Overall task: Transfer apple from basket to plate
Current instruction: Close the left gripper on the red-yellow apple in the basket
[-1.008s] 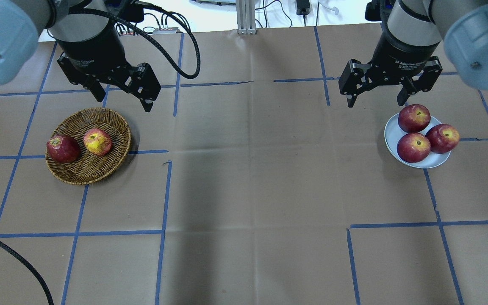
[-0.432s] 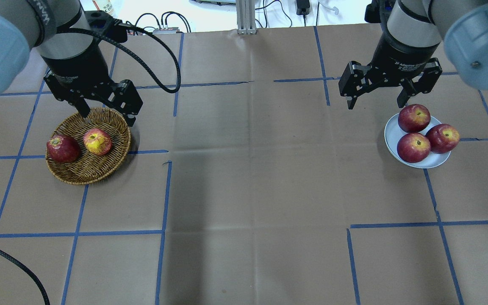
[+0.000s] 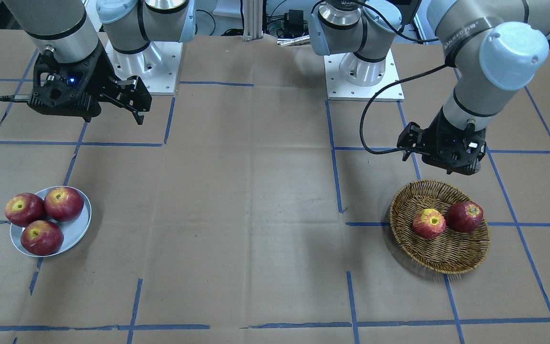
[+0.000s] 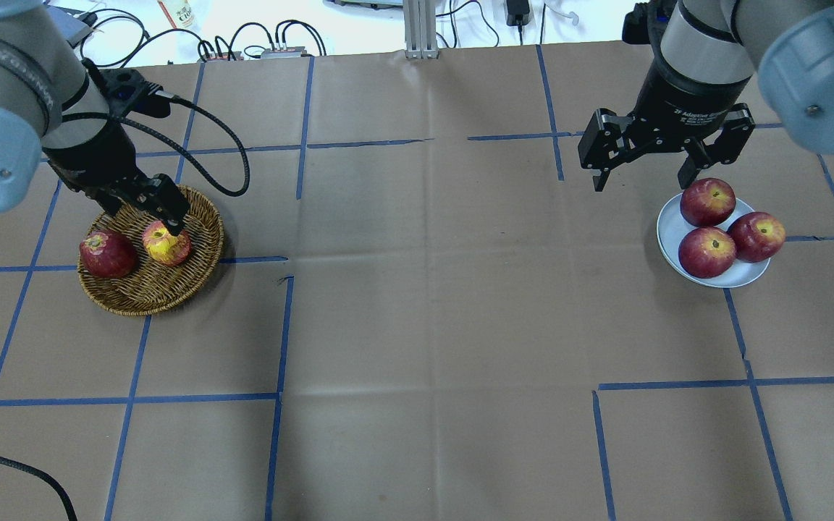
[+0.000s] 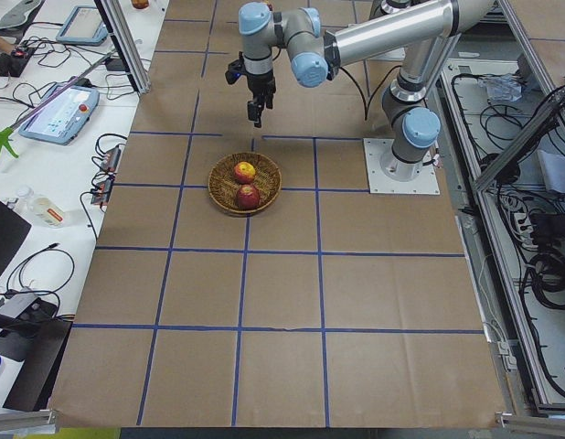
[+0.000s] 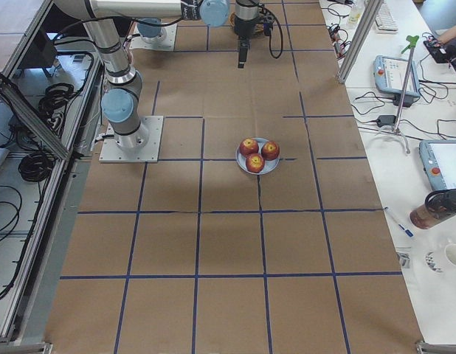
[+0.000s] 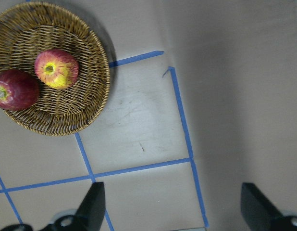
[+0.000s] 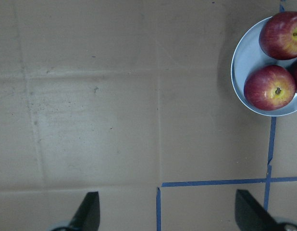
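- The apple (image 4: 166,244) sits in the basket (image 4: 131,302), stem dimple up, at the robot's left end of the table (image 4: 424,304).
- A darker red apple (image 4: 107,253) lies just beside it in the basket, on the outer left side; can't tell if the 2 touch.
- The left gripper (image 7: 171,197) hovers over the basket's far rim, above the apple and clear of it. Its fingers are wide apart with nothing between them.
- The plate (image 4: 670,226) is at the right end, well apart from the basket.
- 3 dark red apples (image 4: 706,252) crowd the plate, and 1 sits out over its right rim.
- The right gripper (image 4: 641,181) hangs just beyond the plate's far-left edge, above the table, jaws spread and empty.
- Blue tape lines (image 4: 279,325) grid the brown table cover.
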You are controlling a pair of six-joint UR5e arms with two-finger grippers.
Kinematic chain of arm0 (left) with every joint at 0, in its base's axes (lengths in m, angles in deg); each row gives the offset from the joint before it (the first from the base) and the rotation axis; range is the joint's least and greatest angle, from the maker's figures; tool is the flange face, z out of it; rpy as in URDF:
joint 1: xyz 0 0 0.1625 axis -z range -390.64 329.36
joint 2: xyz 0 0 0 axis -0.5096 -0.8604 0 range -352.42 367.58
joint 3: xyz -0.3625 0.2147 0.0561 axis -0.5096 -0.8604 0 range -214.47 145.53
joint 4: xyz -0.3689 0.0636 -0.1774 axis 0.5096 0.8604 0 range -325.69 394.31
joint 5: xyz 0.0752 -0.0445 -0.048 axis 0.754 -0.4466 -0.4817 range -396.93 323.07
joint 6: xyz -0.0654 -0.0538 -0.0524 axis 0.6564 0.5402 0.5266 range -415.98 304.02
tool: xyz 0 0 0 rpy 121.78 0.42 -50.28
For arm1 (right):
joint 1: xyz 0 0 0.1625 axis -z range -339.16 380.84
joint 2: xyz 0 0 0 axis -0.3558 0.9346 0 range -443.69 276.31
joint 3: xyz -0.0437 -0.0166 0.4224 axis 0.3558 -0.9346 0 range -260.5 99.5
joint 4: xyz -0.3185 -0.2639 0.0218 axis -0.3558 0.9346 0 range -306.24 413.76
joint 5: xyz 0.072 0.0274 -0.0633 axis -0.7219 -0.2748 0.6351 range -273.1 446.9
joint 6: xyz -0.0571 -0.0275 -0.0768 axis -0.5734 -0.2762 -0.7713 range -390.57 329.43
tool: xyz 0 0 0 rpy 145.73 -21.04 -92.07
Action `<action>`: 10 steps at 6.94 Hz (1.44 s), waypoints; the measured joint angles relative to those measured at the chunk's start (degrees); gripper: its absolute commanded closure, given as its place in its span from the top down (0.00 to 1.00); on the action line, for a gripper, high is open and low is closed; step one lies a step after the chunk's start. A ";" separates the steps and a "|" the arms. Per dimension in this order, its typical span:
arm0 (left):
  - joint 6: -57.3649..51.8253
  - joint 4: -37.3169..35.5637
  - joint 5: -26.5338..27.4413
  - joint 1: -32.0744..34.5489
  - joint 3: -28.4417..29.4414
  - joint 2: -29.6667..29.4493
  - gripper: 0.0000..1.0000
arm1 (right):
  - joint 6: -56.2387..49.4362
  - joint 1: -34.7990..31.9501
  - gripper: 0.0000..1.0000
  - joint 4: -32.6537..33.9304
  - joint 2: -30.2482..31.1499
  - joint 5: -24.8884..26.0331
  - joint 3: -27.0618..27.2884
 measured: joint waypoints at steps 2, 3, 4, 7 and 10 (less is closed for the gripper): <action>-5.33 -8.79 -0.06 -3.27 -1.42 -7.41 0.99 | 0.00 0.02 1.00 -0.08 0.03 -0.11 0.00; -8.03 -11.93 -0.13 -4.29 -1.32 -10.47 0.99 | 0.00 0.05 1.00 -0.09 0.03 -0.14 0.00; -9.80 -14.03 -0.19 -4.73 -1.16 -12.61 0.99 | 0.00 0.08 1.00 -0.09 0.04 -0.15 0.00; -13.34 -17.66 -0.66 -4.96 0.31 -16.99 0.99 | 0.00 0.09 1.00 -0.09 0.04 -0.15 0.00; -13.48 -17.82 -1.37 -5.19 -0.28 -19.15 0.87 | 0.00 0.09 1.00 -0.09 0.04 -0.15 0.00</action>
